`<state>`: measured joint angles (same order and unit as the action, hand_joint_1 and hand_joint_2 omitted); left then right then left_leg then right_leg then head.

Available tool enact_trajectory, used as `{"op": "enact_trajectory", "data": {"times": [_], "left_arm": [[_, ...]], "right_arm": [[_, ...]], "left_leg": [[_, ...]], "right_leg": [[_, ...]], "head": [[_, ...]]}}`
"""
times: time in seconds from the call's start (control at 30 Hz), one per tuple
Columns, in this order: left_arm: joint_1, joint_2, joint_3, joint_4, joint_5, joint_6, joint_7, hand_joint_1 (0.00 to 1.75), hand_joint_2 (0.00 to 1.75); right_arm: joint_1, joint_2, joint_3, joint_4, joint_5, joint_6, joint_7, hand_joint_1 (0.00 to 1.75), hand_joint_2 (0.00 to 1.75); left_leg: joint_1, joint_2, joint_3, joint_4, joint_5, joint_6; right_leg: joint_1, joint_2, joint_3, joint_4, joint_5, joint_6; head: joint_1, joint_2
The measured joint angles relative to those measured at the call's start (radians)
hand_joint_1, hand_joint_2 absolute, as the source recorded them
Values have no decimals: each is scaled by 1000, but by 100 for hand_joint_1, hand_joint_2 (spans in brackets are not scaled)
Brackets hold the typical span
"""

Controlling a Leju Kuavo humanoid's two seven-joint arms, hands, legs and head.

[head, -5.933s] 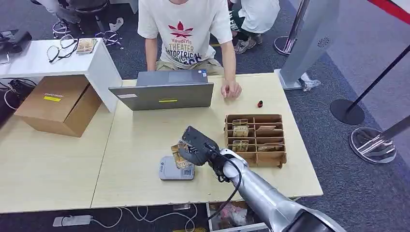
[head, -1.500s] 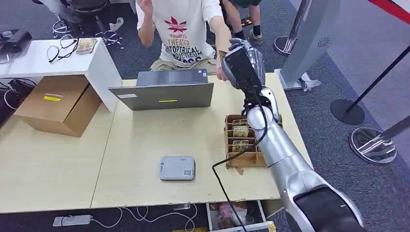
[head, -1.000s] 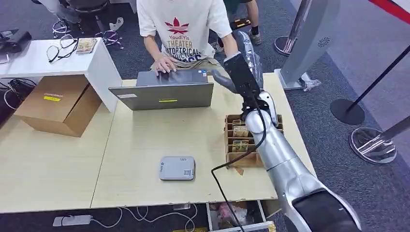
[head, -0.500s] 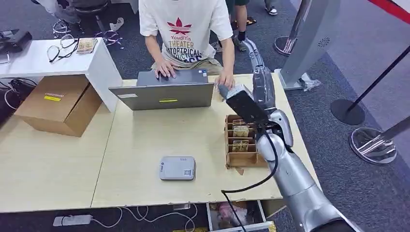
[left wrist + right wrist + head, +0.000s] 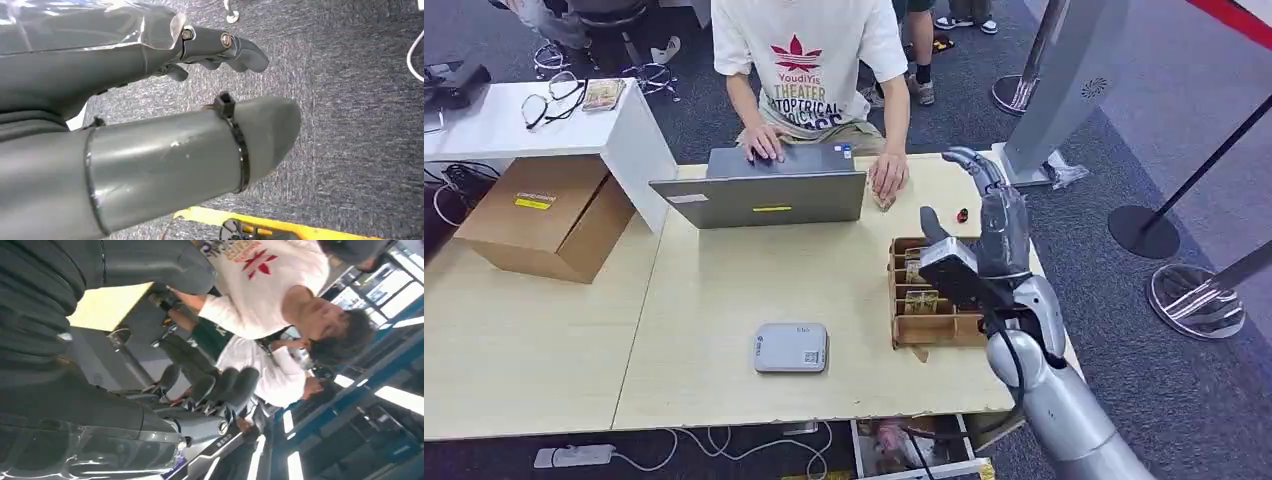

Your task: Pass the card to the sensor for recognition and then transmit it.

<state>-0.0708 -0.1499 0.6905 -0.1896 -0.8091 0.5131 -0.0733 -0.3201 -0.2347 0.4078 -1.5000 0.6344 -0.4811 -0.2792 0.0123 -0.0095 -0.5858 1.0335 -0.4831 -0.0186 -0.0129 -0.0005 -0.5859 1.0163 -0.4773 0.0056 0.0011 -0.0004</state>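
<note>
The right robot hand [image 5: 989,215], raised beside the person a second ago, is now hovering right of centre over the card box [image 5: 951,325], fingers spread and holding nothing. The card is lying under the person's hand [image 5: 888,180] at upper centre of the surface [image 5: 714,290], so the handover looks finished; the sensor [image 5: 791,347] is sitting lower centre.

Matt pale wood table [image 5: 724,290] — brown cardboard box [image 5: 544,215].

white T-shirt [image 5: 809,50]: "YoudiYis", "THEATER" | other labels unreadable
</note>
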Motion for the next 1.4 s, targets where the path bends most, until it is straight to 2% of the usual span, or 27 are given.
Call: {"op": "enact_trajectory", "data": {"times": [0.1,0.13,0.17,0.2,0.3,0.47,0.5,0.53,0.6,0.67,0.77,0.8,0.83,0.87,1.03,1.3,1.33,1.4], "left_arm": [[5,-1,7,0,1,4,-1,0,0],[7,-1,12,0,1,5,-1,0,0],[7,-1,13,0,0,6,-1,0,0],[6,-1,14,0,-2,6,-1,0,0],[7,-1,15,0,-10,8,1,0,0],[6,-1,16,0,-17,8,2,0,0],[6,-1,16,0,-17,8,2,0,0],[6,-1,16,0,-17,8,2,0,0],[6,-1,16,0,-17,8,2,0,0],[6,-1,16,0,-19,8,5,0,0],[6,-1,16,0,-19,8,10,0,0],[6,-1,16,0,-19,8,10,0,0],[6,-1,16,0,-18,7,10,0,0],[6,-1,17,0,-18,7,10,0,0],[6,-1,18,0,-11,7,8,0,0],[5,-2,19,0,-7,6,8,0,0],[5,-2,19,0,-7,5,8,0,0],[4,-2,19,0,-8,5,8,0,0]], "right_arm": [[94,-29,-30,-24,68,-61,21,66,175],[135,-44,-53,-40,122,-91,39,54,175],[166,-52,-66,-52,153,-103,52,52,175],[200,-60,-81,-67,190,-112,67,59,175],[296,-82,-122,-111,277,-135,101,59,175],[397,-109,-166,-167,307,-150,119,59,175],[407,-112,-171,-173,308,-150,120,56,175],[414,-115,-174,-179,308,-151,120,61,175],[423,-118,-179,-185,317,-150,125,61,175],[437,-119,-184,-193,339,-150,136,70,175],[463,-119,-190,-208,374,-149,153,73,175],[470,-119,-191,-211,381,-149,156,80,175],[475,-119,-191,-213,384,-149,160,79,175],[479,-119,-191,-214,386,-148,162,87,175],[482,-119,-189,-214,388,-122,163,80,175],[465,-109,-169,-197,361,-70,158,82,175],[462,-107,-167,-192,357,-69,157,91,175],[458,-104,-163,-183,354,-63,154,93,175]], "left_leg": [[0,-1,-1,0,0,0],[0,-1,-1,0,-1,1],[0,-1,-1,0,-1,1],[0,-1,-1,0,-1,1],[-1,-1,-1,0,-2,2],[-1,0,-1,0,-2,2],[-1,0,-1,0,-2,2],[-1,0,-1,0,-2,2],[-1,0,-1,0,-2,2],[0,0,-1,0,-2,2],[0,0,-1,0,-2,2],[0,0,-1,0,-2,2],[-1,0,-1,0,-2,2],[-1,0,-1,0,-2,2],[-1,0,-1,0,-2,2],[0,0,-1,0,-2,2],[0,0,-1,0,-2,2],[0,0,-1,0,-2,2]], "right_leg": [[0,-1,0,0,0,0],[0,-1,0,0,0,0],[0,-1,0,0,0,0],[0,-1,0,-1,-2,2],[0,-1,0,-1,-2,2],[0,0,0,0,-2,2],[0,0,0,0,-2,2],[0,0,0,0,-2,2],[0,0,0,0,-2,2],[0,0,0,0,-2,2],[0,0,0,0,-2,2],[0,0,0,0,-2,2],[0,0,0,0,-2,2],[0,0,0,0,-2,2],[0,0,0,0,-2,2],[0,0,0,0,-2,2],[0,0,0,0,-2,2],[0,0,0,0,-2,2]], "head": [[0,0],[0,0],[0,0],[0,0],[0,0],[0,0],[0,0],[0,0],[0,0],[0,0],[0,0],[0,0],[0,0],[0,0],[0,0],[0,0],[0,0],[0,0]]}}
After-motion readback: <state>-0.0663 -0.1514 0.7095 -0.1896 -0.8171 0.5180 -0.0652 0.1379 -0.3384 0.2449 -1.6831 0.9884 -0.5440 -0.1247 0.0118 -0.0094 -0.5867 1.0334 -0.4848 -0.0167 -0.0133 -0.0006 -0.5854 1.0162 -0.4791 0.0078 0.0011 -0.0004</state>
